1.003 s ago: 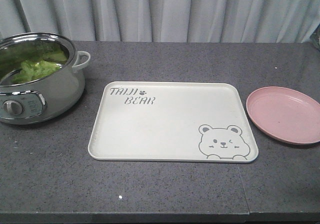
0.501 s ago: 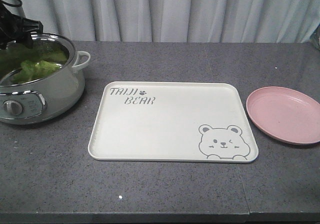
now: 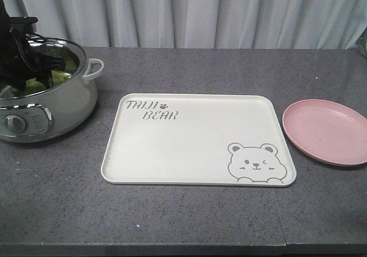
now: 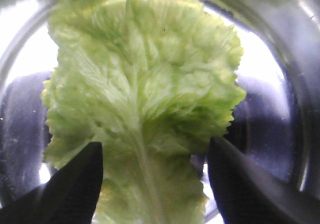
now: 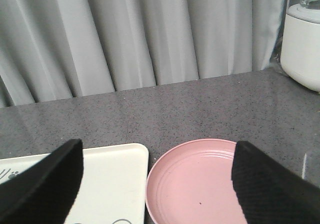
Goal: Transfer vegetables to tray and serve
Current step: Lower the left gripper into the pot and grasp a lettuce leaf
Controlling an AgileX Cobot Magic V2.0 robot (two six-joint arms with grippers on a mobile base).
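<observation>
Now the left claw (image 4: 155,151) gapes wide, gripping nothing, over the crinkled bright green lettuce leaf (image 4: 145,84) in the upper-left steel pot (image 3: 63,105); right claw (image 5: 157,156) gapes empty too.

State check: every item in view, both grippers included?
lettuce: in the pot, not yet gripped
pot: no lid on it, holds the lettuce
tray: lying flat, nothing on it
plate: empty, beside the tray
left gripper: open, jaws either side of the lettuce
right gripper: open, holding nothing
</observation>
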